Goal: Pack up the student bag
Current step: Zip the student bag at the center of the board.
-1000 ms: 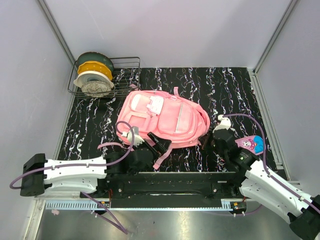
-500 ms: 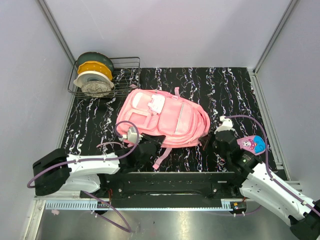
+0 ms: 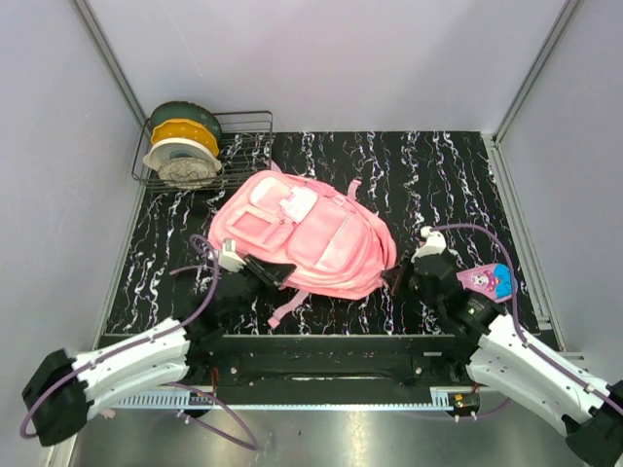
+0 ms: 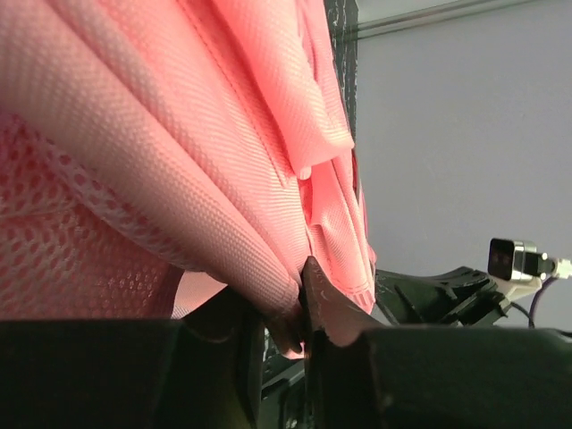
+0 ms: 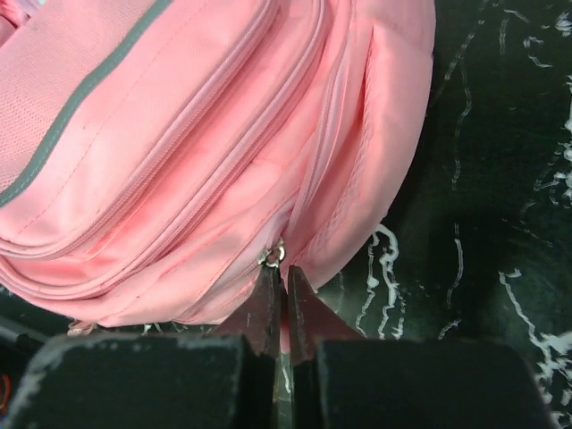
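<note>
A: Status, left claw (image 4: 299, 308)?
B: Grasping student bag (image 3: 311, 233) fabric at the bag's 7 o'clock edge.
A: And right claw (image 5: 279, 279)?
B: Clenched, tips at the zipper pull (image 5: 271, 256), bag's 4 o'clock.
A: Bag position?
B: Flat, mid-table (image 3: 448, 165). Dish rack (image 3: 200, 146) beyond it, 10 o'clock.

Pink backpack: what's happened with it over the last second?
The left gripper closed on the pink backpack at its near-left edge and dragged it leftward, turning it slightly. The right gripper stayed shut at the zipper pull; the pencil case and dish rack did not move.
</note>
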